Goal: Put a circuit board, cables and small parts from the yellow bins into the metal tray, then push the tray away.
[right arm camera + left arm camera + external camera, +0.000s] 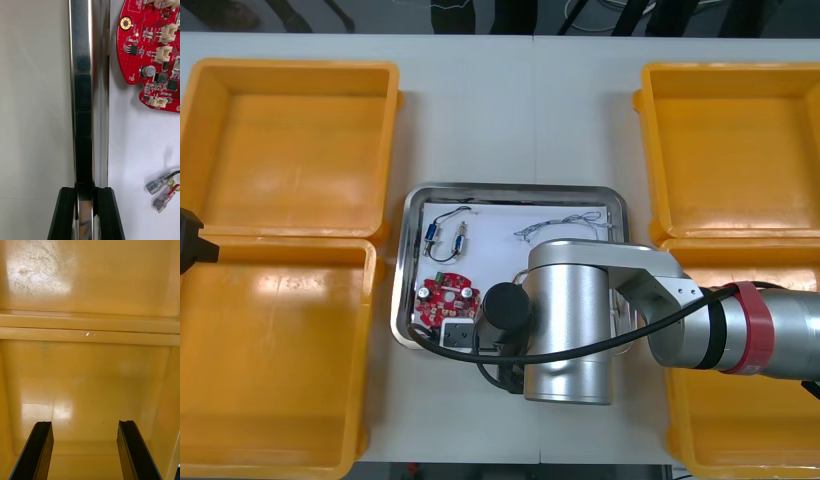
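The metal tray (510, 190), white inside, lies between the yellow bins. In it are a round red circuit board (445, 295), a twisted blue and white cable (565, 225) and a black cable (442, 237) with small metal parts. My right arm (570, 320) reaches over the tray's near edge. In the right wrist view my right gripper (84, 189) is shut on the tray's shiny rim (82, 93), with the circuit board (150, 56) and the metal ends of a red and yellow cable (162, 191) lying inside, beside the rim. My left gripper (85, 423) hangs open over a bare bin floor (90, 382).
Two yellow bins stand at the left (290, 140) (275, 360) and two at the right (730, 150) (740, 430); their visible floors are bare. My left arm (192, 245) is at the far left edge. Bare table (510, 110) lies beyond the tray.
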### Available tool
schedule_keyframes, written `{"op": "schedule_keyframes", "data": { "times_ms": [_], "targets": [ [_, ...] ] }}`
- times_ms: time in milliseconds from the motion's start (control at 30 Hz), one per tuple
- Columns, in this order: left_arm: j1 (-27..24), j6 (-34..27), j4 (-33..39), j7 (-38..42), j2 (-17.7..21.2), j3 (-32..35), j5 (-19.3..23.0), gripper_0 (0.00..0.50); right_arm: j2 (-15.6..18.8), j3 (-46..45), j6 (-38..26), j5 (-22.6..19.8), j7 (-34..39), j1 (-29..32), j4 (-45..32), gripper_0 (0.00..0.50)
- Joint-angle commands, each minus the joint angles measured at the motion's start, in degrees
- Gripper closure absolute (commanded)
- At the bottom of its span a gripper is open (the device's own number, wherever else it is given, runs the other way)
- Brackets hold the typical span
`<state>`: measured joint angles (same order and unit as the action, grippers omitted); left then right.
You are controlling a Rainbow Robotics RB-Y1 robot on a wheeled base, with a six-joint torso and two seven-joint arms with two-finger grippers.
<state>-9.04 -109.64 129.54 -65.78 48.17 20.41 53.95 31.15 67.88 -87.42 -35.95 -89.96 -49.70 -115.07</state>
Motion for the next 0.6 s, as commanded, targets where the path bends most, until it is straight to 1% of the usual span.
{"op": "schedule_keyframes", "data": {
  "times_ms": [33,367,600],
  "targets": [
    [1.22,-0.36,1.77,-5.94,-0.53,1.65,-0.51,0.000,2.07,0.76,-0.21,0.53,-2.94,-3.48,-2.09,0.419],
    [1.22,-0.36,1.77,-5.94,-0.53,1.65,-0.51,0.000,1.02,0.76,1.46,0.44,-4.08,-7.52,3.89,0.425],
    [1.22,-0.36,1.77,-5.94,-0.53,1.65,-0.51,0.000,0.67,0.76,3.75,-2.37,-5.49,-10.68,8.19,0.427]
  ]
}}
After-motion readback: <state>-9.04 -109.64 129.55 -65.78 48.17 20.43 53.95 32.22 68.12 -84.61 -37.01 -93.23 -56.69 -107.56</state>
